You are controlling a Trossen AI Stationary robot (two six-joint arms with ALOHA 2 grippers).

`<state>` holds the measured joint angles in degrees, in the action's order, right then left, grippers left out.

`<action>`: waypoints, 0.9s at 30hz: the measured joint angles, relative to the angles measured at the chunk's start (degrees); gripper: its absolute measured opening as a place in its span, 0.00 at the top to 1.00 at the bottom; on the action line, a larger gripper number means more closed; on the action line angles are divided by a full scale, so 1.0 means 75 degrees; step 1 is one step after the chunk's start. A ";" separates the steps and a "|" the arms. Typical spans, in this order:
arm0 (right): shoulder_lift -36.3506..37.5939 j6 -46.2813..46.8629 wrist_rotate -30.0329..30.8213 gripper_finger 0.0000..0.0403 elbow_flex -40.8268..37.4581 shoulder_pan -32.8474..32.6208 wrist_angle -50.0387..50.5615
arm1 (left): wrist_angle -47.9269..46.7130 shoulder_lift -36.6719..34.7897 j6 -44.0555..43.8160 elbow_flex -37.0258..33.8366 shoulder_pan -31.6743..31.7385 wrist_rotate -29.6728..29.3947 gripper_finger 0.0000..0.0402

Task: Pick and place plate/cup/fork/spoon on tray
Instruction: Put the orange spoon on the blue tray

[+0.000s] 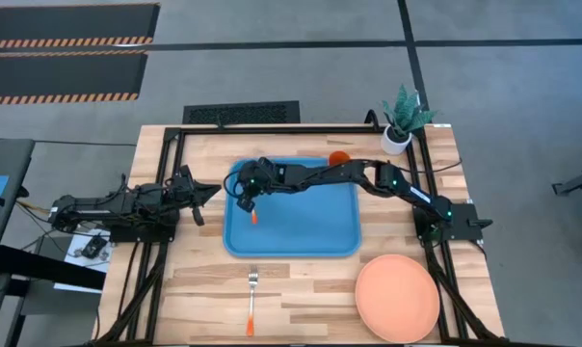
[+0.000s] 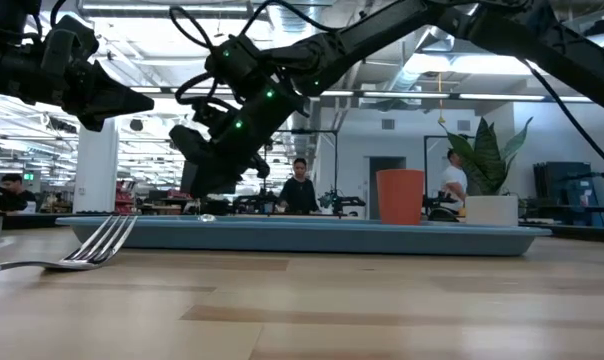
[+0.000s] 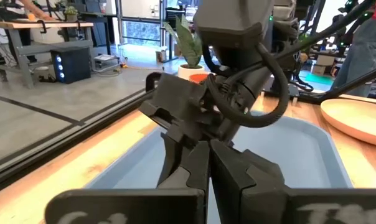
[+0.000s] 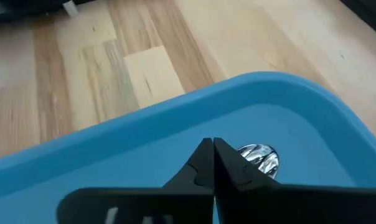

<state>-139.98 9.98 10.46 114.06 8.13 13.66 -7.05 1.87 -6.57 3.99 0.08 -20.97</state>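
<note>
we see the right gripper (image 1: 245,200) reaching over the left end of the tray (image 1: 310,241), fingers pressed together just above what seems to be the spoon (image 4: 261,158), its silver bowl showing just past the fingertips on the tray floor. the left gripper (image 1: 206,190) hangs clenched and empty just left of the tray. the fork (image 1: 252,299) lies on the surface in front of the tray, the plate (image 1: 397,296) beside the tray's front right corner, and the cup (image 1: 339,156) on the tray at its back right corner.

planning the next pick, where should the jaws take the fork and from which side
Take the fork by its slim orange handle, coming straight down from above. It lies flat on the table in front of the tray, tines toward the tray, with bare wood on both sides for the jaws.
</note>
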 joint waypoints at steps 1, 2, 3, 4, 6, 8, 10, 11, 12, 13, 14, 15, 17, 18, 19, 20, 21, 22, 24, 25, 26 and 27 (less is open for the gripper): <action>0.0000 0.0000 -0.0001 0.96 0.0000 0.0001 0.0006 | 0.0000 0.0000 -0.0003 0.0000 0.0000 0.0000 1.00; 0.0000 -0.0002 0.0005 0.96 0.0000 0.0010 0.0012 | -0.0006 0.0000 -0.0016 0.0000 0.0000 0.0000 1.00; 0.0000 -0.0041 0.0006 0.95 0.0000 0.0015 0.0031 | -0.0028 0.0000 -0.0053 0.0000 0.0000 0.0000 1.00; 0.0000 -0.0142 0.0014 0.95 0.0000 0.0022 0.0091 | -0.0066 0.0004 -0.0115 0.0004 0.0000 0.0002 1.00; 0.0023 -0.0401 0.0022 0.97 0.0000 0.0032 0.0423 | -0.0080 0.0131 -0.0157 0.0009 0.0000 0.0001 1.00; 0.0220 -0.0731 0.0045 0.98 -0.0017 -0.0005 0.1218 | -0.0087 0.0325 -0.0160 0.0009 0.0000 0.0006 1.00; 0.0492 -0.0995 0.0376 0.99 -0.0006 -0.0113 0.1769 | -0.0095 0.0631 -0.0163 0.0011 0.0000 0.0005 1.00; 0.0656 -0.1080 0.0634 0.98 -0.0003 -0.0169 0.2101 | -0.0100 0.0799 -0.0182 0.0012 0.0000 0.0006 1.00; 0.0860 -0.1168 0.0944 0.99 -0.0115 -0.0248 0.2351 | -0.0102 0.0964 -0.0214 0.0012 0.0000 0.0011 1.00; 0.1031 -0.1246 0.1168 0.99 -0.0296 -0.0323 0.2321 | -0.0100 0.1142 -0.0231 0.0012 0.0000 0.0005 1.00; 0.1174 -0.1261 0.1251 0.99 -0.0523 -0.0380 0.2120 | -0.0099 0.1300 -0.0243 0.0012 0.0000 0.0009 1.00; 0.1340 -0.1279 0.1227 0.99 -0.0839 -0.0423 0.1911 | -0.0088 0.1448 -0.0283 0.0012 0.0000 0.0012 1.00; 0.1694 -0.1286 0.1187 0.99 -0.1655 -0.0560 0.1204 | -0.0011 0.1743 -0.0379 0.0005 0.0000 0.0006 1.00; 0.1888 -0.1283 0.1152 0.99 -0.2096 -0.0627 0.0668 | 0.0039 0.1863 -0.0421 -0.0001 0.0000 0.0003 1.00; 0.2148 -0.1277 0.1060 0.99 -0.2617 -0.0701 0.0193 | 0.0062 0.1967 -0.0476 -0.0004 0.0000 0.0003 1.00; 0.2399 -0.1235 0.0965 0.99 -0.3138 -0.0793 -0.0317 | 0.0101 0.2093 -0.0544 -0.0006 0.0000 0.0003 1.00; 0.2634 -0.1154 0.0874 0.99 -0.3602 -0.0895 -0.0916 | 0.0149 0.2227 -0.0619 -0.0006 0.0001 0.0003 1.00; 0.2917 -0.1079 0.0802 0.99 -0.4090 -0.1020 -0.1333 | 0.0157 0.2349 -0.0696 -0.0003 0.0016 0.0016 1.00; 0.3479 -0.1010 0.0821 0.99 -0.5011 -0.1314 -0.2039 | -0.0079 0.2689 -0.0864 0.0134 0.0144 0.0157 1.00; 0.3789 -0.0989 0.0829 0.99 -0.5410 -0.1468 -0.2333 | -0.0222 0.2888 -0.0896 0.0313 0.0243 0.0256 1.00; 0.4116 -0.0991 0.0860 0.99 -0.5769 -0.1621 -0.2555 | -0.0347 0.3091 -0.0912 0.0501 0.0352 0.0377 1.00; 0.4438 -0.0988 0.0950 0.99 -0.6079 -0.1776 -0.2765 | -0.0467 0.3335 -0.0920 0.0695 0.0459 0.0461 1.00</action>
<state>-106.70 2.57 17.58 68.47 -5.19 -7.08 -10.55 26.88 -13.47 9.20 3.52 -17.52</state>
